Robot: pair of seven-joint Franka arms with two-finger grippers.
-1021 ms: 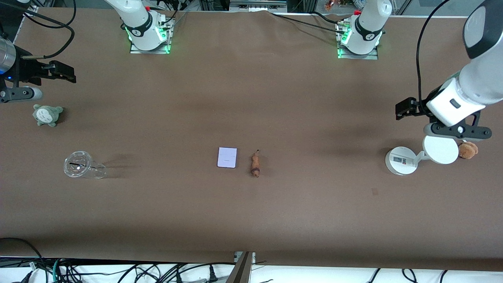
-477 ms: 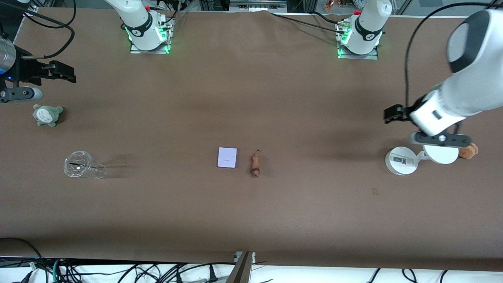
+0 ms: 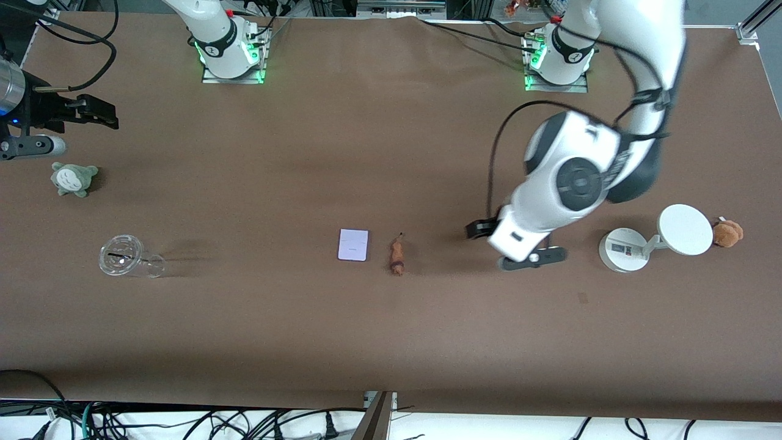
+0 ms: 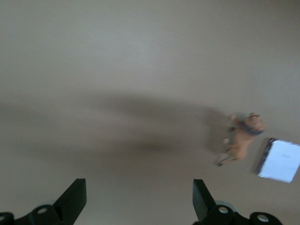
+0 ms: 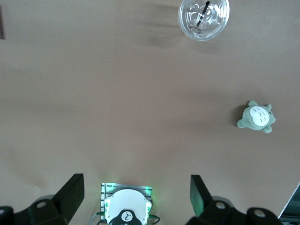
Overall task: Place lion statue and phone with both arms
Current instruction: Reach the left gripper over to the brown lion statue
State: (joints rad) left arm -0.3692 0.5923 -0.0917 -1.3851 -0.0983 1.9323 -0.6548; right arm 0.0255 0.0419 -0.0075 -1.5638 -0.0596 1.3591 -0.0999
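Observation:
The lion statue (image 3: 397, 256), a tiny orange-brown figurine, lies on the brown table near the middle. The phone (image 3: 354, 245), a flat pale rectangle, lies just beside it toward the right arm's end. My left gripper (image 3: 479, 229) hangs open and empty over bare table between the statue and the white stand. In the left wrist view its gripper (image 4: 138, 201) holds nothing, with the lion statue (image 4: 243, 138) and phone (image 4: 280, 161) off to one side. My right gripper (image 3: 93, 113) waits open over the right arm's end of the table; the right wrist view shows it (image 5: 135, 197) empty.
A clear plastic cup (image 3: 125, 258) stands upright and a grey-green plush (image 3: 73, 178) sits toward the right arm's end. A white stand (image 3: 624, 250) with a disc (image 3: 685, 229) and a brown plush (image 3: 727, 233) stand toward the left arm's end.
The left arm has swung from above the white stand toward the middle of the table, closer to the lion statue. The right arm has not moved.

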